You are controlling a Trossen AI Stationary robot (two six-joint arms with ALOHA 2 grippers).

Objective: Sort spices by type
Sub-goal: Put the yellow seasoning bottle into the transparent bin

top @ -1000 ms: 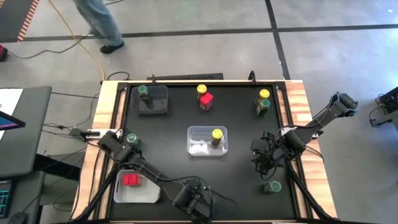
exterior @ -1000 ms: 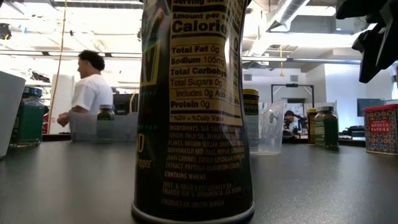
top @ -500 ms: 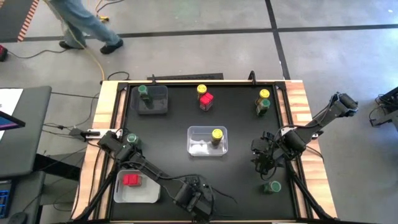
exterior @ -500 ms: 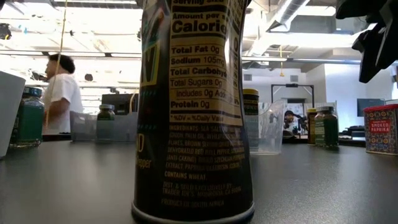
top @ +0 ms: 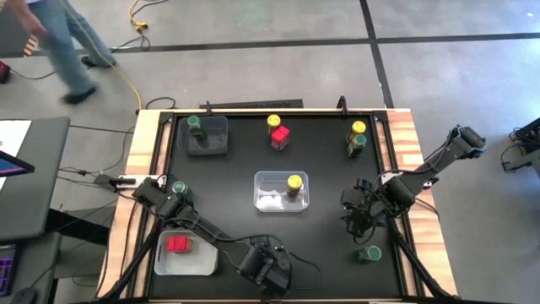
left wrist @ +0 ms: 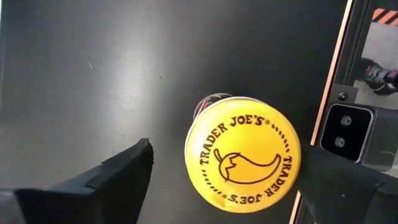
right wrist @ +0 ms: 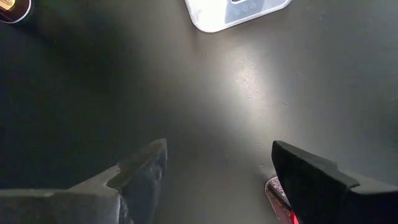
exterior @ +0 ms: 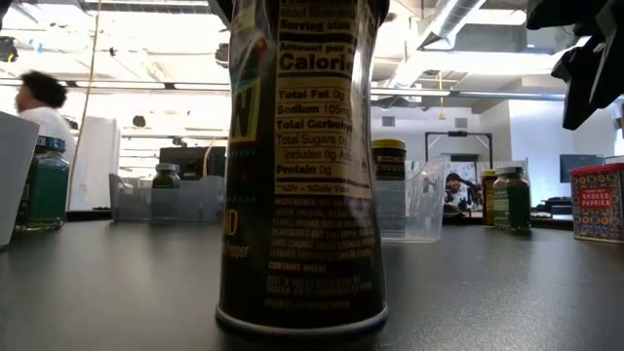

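A yellow-lidded spice jar [left wrist: 242,158] stands upright on its base at the table's near edge, close in front of the low camera [exterior: 302,175]. My left gripper [top: 268,272] hangs over it, pointing down, open, with one finger on each side of the lid. In the high view the gripper hides the jar. My right gripper [top: 354,221] waits open above bare table at the right [right wrist: 217,168]. Other jars stand about: a yellow-lidded one [top: 273,122] and a red one [top: 280,136] at the far middle, a yellow-lidded one [top: 359,127] beside a green-lidded one [top: 358,142] at the far right. My left gripper comes at the jar from above, fingers pointing down. One finger [left wrist: 333,180] stands right against the rim of the yellow lid [left wrist: 297,165]; the other finger [left wrist: 127,171] is a gap away from it. The jar stays upright with its base on the table.
A grey bin [top: 218,145] at the far left holds a green-lidded jar [top: 195,123]. The clear bin [top: 270,196] in the middle holds a yellow-lidded jar [top: 294,182]. A white bin [top: 198,260] at the near left holds a red jar [top: 177,245]. Loose green-lidded jars [top: 179,187] [top: 368,253] stand left and right.
The yellow-lidded jar under my left gripper has slid a little toward the far edge and turned about its upright axis, still standing. Beyond the table a person has walked off toward the left.
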